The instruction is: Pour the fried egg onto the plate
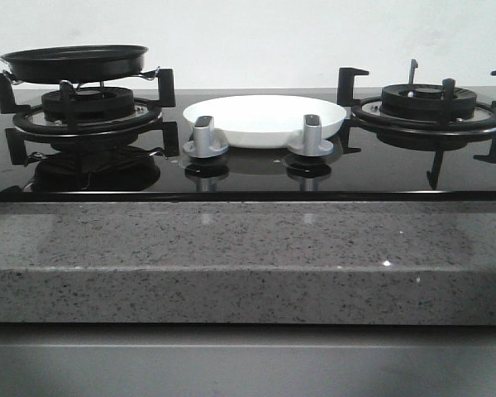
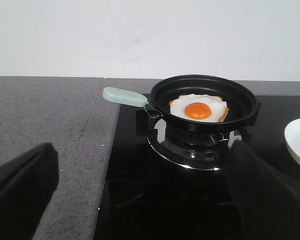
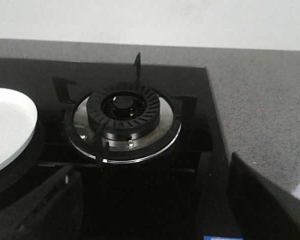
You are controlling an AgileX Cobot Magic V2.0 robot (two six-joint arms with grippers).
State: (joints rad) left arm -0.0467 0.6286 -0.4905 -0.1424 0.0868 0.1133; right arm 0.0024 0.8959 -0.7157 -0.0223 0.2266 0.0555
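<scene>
Glossy white fried egg [image 2: 198, 108] with round orange yolk and browned edge, lying in black frying pan [image 2: 205, 102] on left burner. Shallow white plate [image 1: 264, 119] between burners. Both grippers' fingers spread, empty.

black pan [image 2: 205, 102]; white-and-orange fried egg [image 2: 198, 108]; white plate [image 1: 264, 118]; speckled grey counter [image 1: 231, 256]

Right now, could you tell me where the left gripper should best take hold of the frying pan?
Probably by the pale green handle: it juts level from the frying pan, out past the left burner over the countertop, clear of the fried egg. Approach from the robot's left.
</scene>
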